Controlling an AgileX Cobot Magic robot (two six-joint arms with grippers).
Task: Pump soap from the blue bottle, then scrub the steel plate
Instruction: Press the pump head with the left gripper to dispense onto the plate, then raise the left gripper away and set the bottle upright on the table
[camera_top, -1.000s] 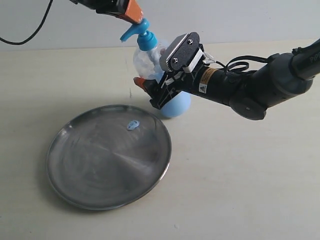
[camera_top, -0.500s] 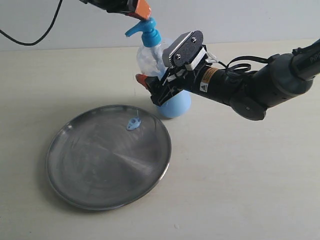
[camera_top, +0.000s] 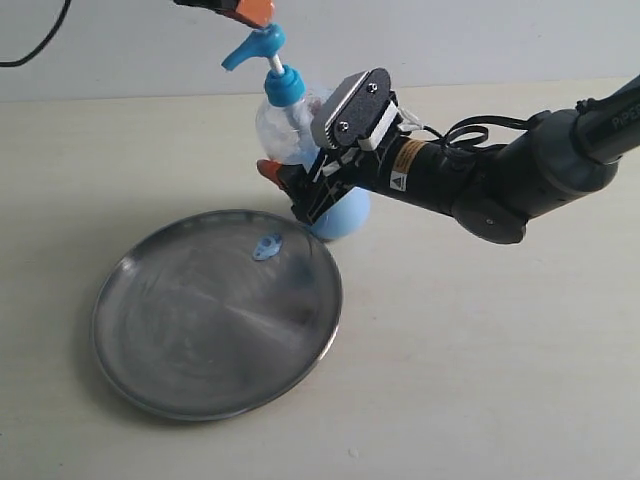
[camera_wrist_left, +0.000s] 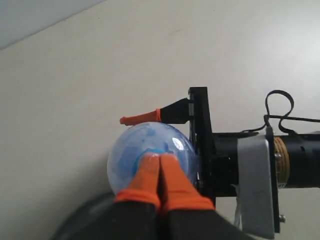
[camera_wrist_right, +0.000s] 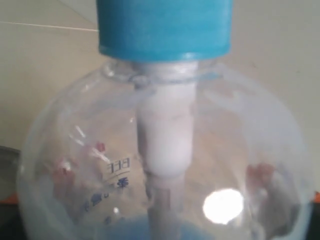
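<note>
The blue bottle (camera_top: 296, 125) stands tilted just beyond the far rim of the steel plate (camera_top: 200, 340). Its blue pump head (camera_top: 255, 45) is raised on a white stem. My right gripper (camera_top: 305, 188) is shut on the bottle's round body, one orange finger (camera_top: 270, 170) showing on the near side. The bottle (camera_wrist_right: 165, 165) and its blue collar (camera_wrist_right: 165, 25) fill the right wrist view. My left gripper (camera_top: 248, 11) is shut, empty, right above the pump head. From its wrist its tips (camera_wrist_left: 159, 162) cover the bottle (camera_wrist_left: 125, 155) top. A small soap (camera_top: 267, 245) blob lies inside the plate's far rim.
The right arm (camera_top: 480, 180) stretches in from the right with a looped cable (camera_top: 480, 127) above it. A pale wall (camera_top: 450, 40) runs along the back of the beige table (camera_top: 480, 360).
The left gripper has lifted up and to the left, and the pump head has sprung up on its stem. The bottle and right gripper shifted slightly left. The soap blob stays in place.
</note>
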